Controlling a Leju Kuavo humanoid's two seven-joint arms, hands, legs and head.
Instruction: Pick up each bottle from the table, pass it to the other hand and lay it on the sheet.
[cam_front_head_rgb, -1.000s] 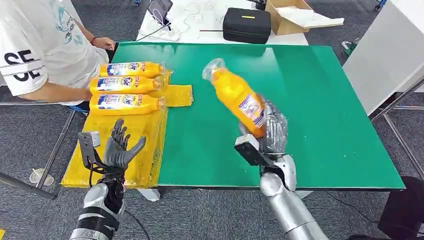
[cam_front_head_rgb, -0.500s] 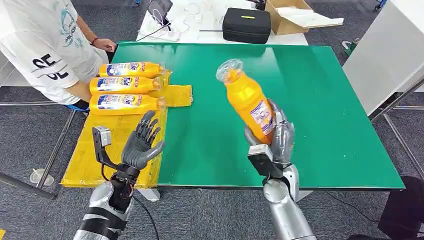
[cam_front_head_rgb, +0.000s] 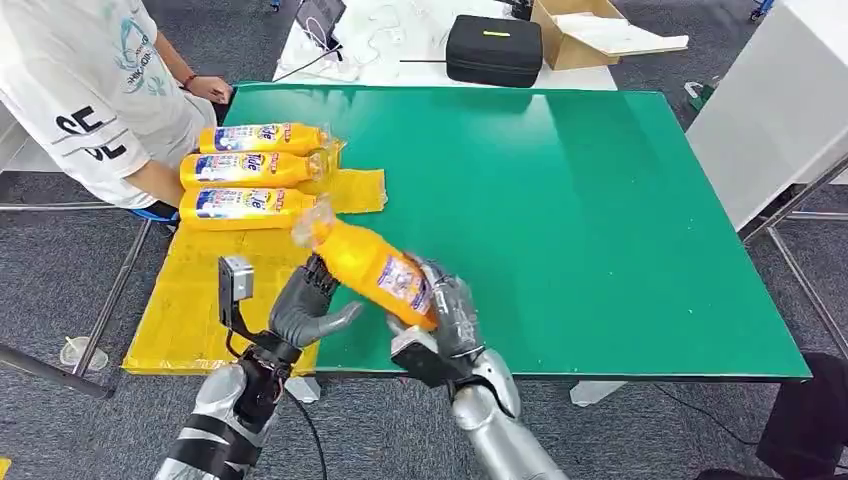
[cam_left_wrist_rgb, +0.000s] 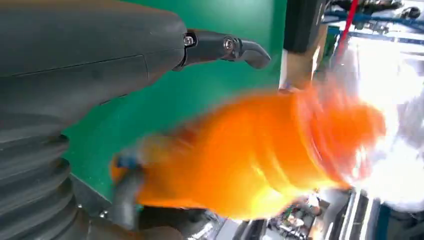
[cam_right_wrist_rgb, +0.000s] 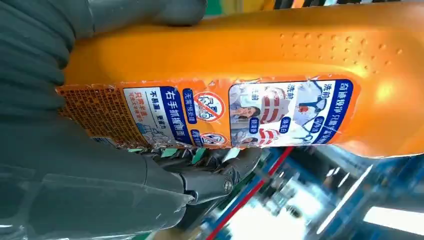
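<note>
Right hand (cam_front_head_rgb: 452, 318) grips the lower body of an orange bottle (cam_front_head_rgb: 372, 268), fingers wrapped around it near the label; the right wrist view shows thumb and fingers clamped on either side of the labelled bottle (cam_right_wrist_rgb: 250, 90). Bottle is tilted, wrapped cap end pointing up and toward the left edge of the green table (cam_front_head_rgb: 620, 200), held in the air over the table's near-left corner.

Left hand (cam_front_head_rgb: 305, 308) sits just beside the bottle's upper half, fingers spread and curved up under it, holding nothing. Whether the fingertips touch the bottle is hard to tell; the left wrist view is blurred, showing the orange bottle (cam_left_wrist_rgb: 260, 155) close in front of the palm and one dark finger (cam_left_wrist_rgb: 235, 47) stretched out above it.

Yellow sheet (cam_front_head_rgb: 200, 300) hangs over the table's left edge. Three more orange bottles (cam_front_head_rgb: 250, 170) lie on it side by side near the far-left corner, caps pointing toward the table's middle.

A person (cam_front_head_rgb: 90, 90) in a white shirt sits at the left edge, forearm close to the lying bottles. Black case (cam_front_head_rgb: 493, 48) and cardboard box (cam_front_head_rgb: 590, 30) are on a white table beyond the far edge.
</note>
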